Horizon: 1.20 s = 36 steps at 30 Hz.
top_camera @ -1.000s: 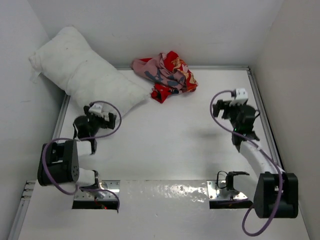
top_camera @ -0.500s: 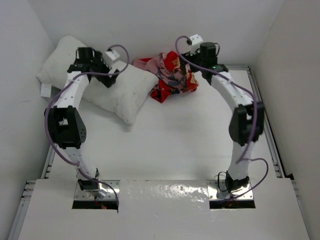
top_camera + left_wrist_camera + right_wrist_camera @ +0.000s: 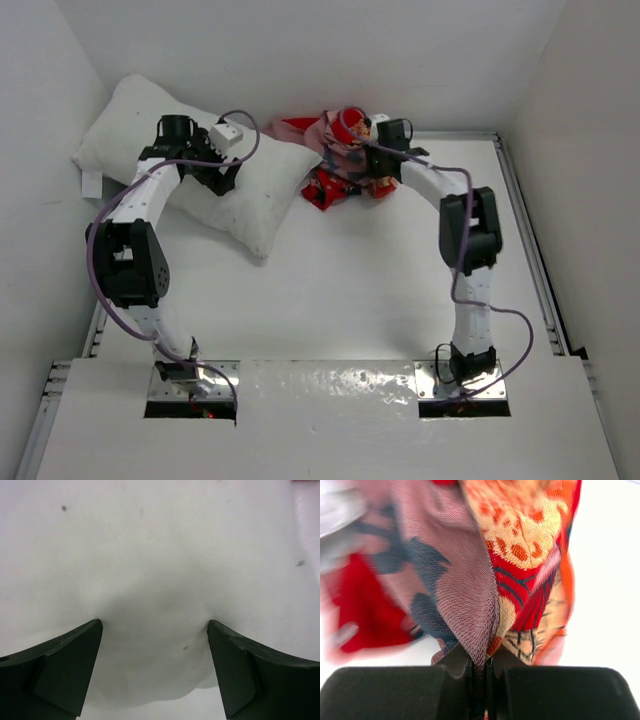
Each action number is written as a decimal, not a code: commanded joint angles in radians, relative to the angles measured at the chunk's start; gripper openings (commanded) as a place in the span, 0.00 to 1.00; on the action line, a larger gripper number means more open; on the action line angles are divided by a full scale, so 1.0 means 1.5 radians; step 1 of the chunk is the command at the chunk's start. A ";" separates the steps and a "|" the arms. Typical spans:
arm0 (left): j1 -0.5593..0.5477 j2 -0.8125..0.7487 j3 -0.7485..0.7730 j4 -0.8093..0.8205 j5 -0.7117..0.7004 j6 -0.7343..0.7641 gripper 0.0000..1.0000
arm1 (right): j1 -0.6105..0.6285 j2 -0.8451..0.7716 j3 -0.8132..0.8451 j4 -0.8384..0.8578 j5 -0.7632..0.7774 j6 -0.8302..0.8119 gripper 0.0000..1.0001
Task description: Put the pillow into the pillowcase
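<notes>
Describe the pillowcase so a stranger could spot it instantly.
At the far edge of the white table, right of the plump white pillow, lies a crumpled heap: the pillowcase. It alone is patterned cloth, red and orange with dark blue print.

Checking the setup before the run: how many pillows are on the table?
1. The pillow lies far left, beside the crumpled pillowcase; a hidden second seems unlikely.

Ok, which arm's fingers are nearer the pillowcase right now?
Right. The right fingers are clamped shut on a fold of the pillowcase. The left fingers are spread wide against the pillow, off to the pillowcase's left.
</notes>
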State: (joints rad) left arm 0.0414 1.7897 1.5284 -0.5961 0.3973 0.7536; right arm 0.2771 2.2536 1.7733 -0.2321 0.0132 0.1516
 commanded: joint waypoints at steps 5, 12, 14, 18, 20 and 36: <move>-0.020 0.000 0.148 -0.059 0.149 -0.089 0.81 | -0.006 -0.532 -0.187 -0.090 -0.124 -0.090 0.00; -0.123 0.061 0.243 -0.077 0.119 -0.080 0.79 | -0.225 -0.612 -0.359 -0.206 -0.013 -0.074 0.99; -0.176 0.084 0.263 -0.088 0.090 -0.053 0.81 | -0.238 -0.509 -0.259 -0.318 0.035 -0.039 0.99; -0.231 0.107 0.264 -0.080 0.104 -0.057 0.82 | -0.218 -0.505 -0.241 -0.311 -0.058 0.000 0.99; -0.233 0.111 0.257 -0.065 0.127 -0.103 0.83 | -0.208 -0.538 -0.333 -0.226 -0.094 0.004 0.95; -0.158 0.047 0.211 -0.076 0.145 -0.198 0.83 | 0.067 -0.574 -0.612 -0.406 -0.025 0.021 0.99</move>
State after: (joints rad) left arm -0.2409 1.9285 1.8332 -0.7425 0.5808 0.5186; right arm 0.3550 1.3949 0.9039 -0.8352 -0.0177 0.1150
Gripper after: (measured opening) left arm 0.832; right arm 0.986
